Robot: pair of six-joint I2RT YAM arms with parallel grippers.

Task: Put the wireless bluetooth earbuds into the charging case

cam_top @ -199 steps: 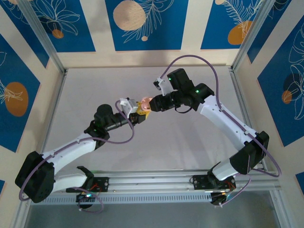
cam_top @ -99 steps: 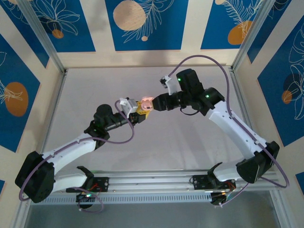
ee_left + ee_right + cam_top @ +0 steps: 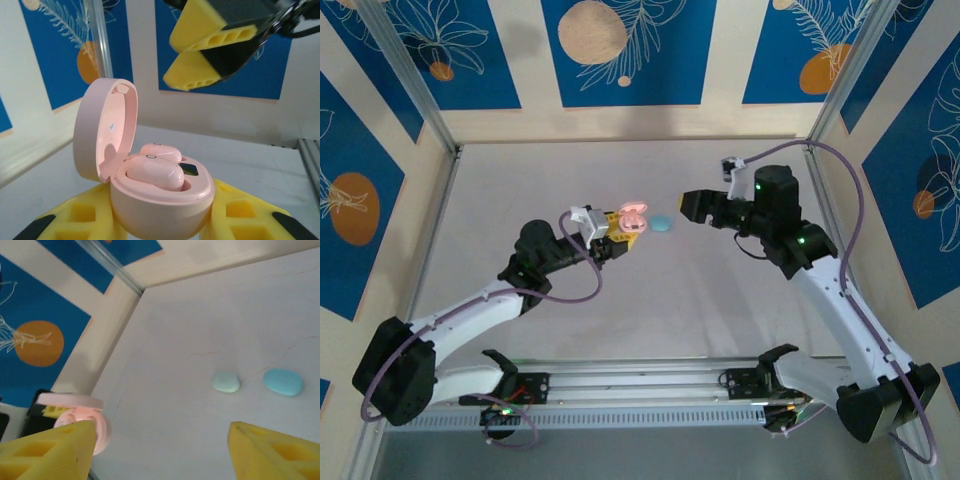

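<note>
My left gripper [image 3: 162, 217] is shut on a pink charging case [image 3: 160, 200], its yellow fingers [image 3: 75, 220] pressed against both sides. The lid stands open to the left, and two pink earbuds [image 3: 155, 172] lie side by side in the wells. In the top view the case [image 3: 631, 219] is held above the table's middle by the left gripper [image 3: 616, 232]. My right gripper [image 3: 688, 206] hovers a short way to the right of the case, open and holding nothing. Its yellow fingers [image 3: 210, 45] show above and beyond the case. In the right wrist view the right gripper [image 3: 162, 455] has the case [image 3: 97, 432] at its lower left.
A pale mint pebble-shaped piece [image 3: 225, 382] and a blue one [image 3: 283, 381] lie on the white table; the blue piece [image 3: 662, 223] sits between the two grippers. Aluminium frame posts [image 3: 410, 85] and patterned walls ring the table.
My right gripper has opened and drawn back to the right, away from the case it was touching. The left gripper and the case have stayed still.
</note>
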